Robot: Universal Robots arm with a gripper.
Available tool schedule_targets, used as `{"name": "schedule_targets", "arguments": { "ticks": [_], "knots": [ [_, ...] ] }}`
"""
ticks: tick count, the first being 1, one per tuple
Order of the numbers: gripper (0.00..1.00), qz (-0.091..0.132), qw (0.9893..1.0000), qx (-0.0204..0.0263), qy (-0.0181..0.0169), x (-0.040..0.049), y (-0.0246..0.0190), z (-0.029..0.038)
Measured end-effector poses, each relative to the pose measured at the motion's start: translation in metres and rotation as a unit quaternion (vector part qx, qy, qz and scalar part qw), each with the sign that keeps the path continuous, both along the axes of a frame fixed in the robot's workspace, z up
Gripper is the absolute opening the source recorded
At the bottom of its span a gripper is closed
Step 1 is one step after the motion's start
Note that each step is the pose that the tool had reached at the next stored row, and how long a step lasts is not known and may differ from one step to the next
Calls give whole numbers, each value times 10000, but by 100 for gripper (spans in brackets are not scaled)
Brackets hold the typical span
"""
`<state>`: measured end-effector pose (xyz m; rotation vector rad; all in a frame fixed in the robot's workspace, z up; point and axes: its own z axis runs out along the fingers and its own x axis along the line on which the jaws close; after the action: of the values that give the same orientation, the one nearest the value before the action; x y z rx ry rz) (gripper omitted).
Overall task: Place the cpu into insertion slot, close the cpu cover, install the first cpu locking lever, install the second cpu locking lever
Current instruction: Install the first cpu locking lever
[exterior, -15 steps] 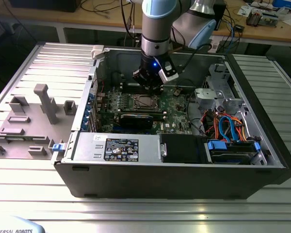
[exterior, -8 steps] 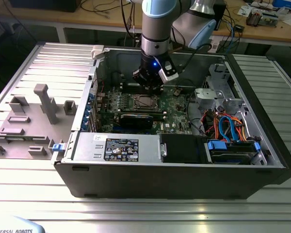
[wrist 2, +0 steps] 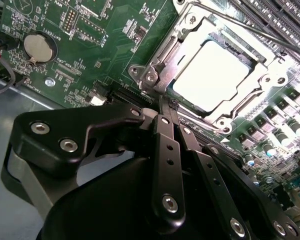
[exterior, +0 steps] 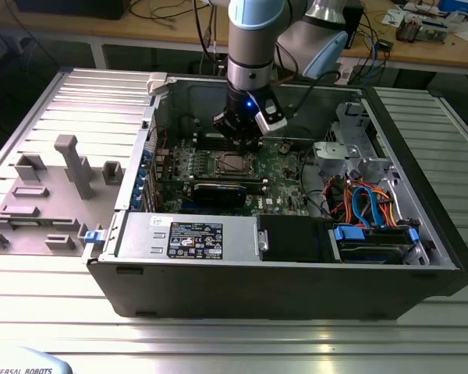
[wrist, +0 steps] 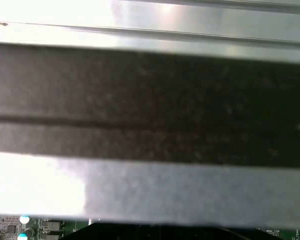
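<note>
Beside the pincer point(wrist 2: 166, 107), cpu point(wrist 2: 210, 75) under closed cpu cover point(wrist 2: 162, 60).

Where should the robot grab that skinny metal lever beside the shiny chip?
Probably pinch the locking lever across its thin rod, coming from above: it lies low along the edge of the cpu cover, beside the cpu, with memory slots close on its other side.

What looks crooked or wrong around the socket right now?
Nothing stands out. The cpu lies flat and square inside the cpu cover, which is down over it, and the gripper, jaws together, sits at the socket's corner.
</note>
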<state>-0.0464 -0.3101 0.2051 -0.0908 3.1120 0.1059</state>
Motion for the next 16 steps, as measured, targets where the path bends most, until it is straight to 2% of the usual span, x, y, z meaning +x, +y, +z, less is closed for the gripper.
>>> {"name": "schedule_targets", "arguments": {
  "ticks": [4, 7, 9, 11, 12, 13, 15, 16],
  "knots": [
    [11, -20, 10000, -3, 2, 2, -12, -28],
    [11, -21, 10000, 12, 4, 5, -11, -36],
    [11, -21, 10000, 48, 6, 6, -12, -40],
    [11, -21, 9999, 111, 4, 7, -10, -44],
    [11, -21, 9998, 175, 4, 7, -10, -43],
    [11, -21, 9998, 208, 5, 7, -10, -42],
    [11, -22, 9998, 219, 5, 7, -10, -14],
    [11, -22, 9998, 217, 6, 7, -10, 25]
  ]
}}
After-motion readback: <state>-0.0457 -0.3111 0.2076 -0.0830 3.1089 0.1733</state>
